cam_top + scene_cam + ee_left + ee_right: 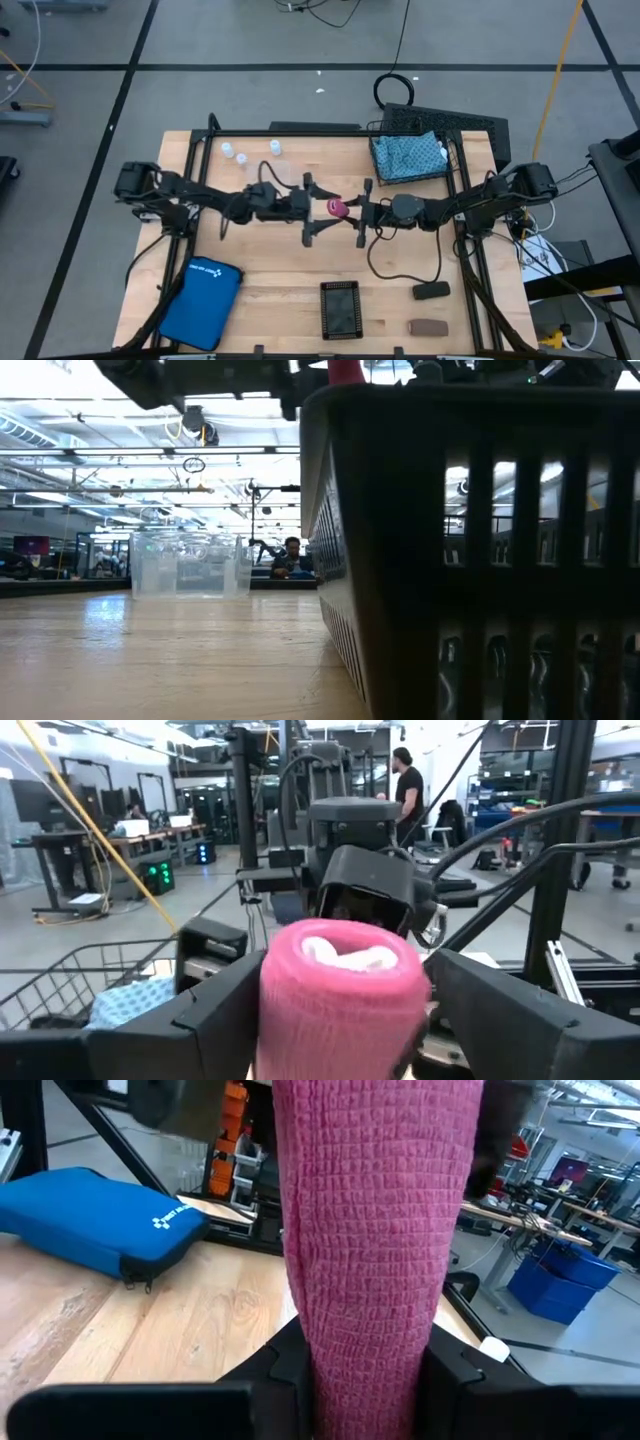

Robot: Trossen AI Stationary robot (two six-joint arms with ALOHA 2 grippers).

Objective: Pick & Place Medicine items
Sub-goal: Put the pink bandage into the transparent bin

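Both arms reach in level from opposite sides of the table (280, 290) and meet above its middle, wrists nearly nose to nose. The pink block (338, 208), a roll wrapped in pink crepe, sits between them. The right gripper (365, 1370) is narrowly parted, its fingers clamped on the roll's sides. The left gripper (340, 1000) stands wide, its fingers flanking the same roll; whether they press on it cannot be told. The blue zip case (201, 302) lies near the table's front left corner.
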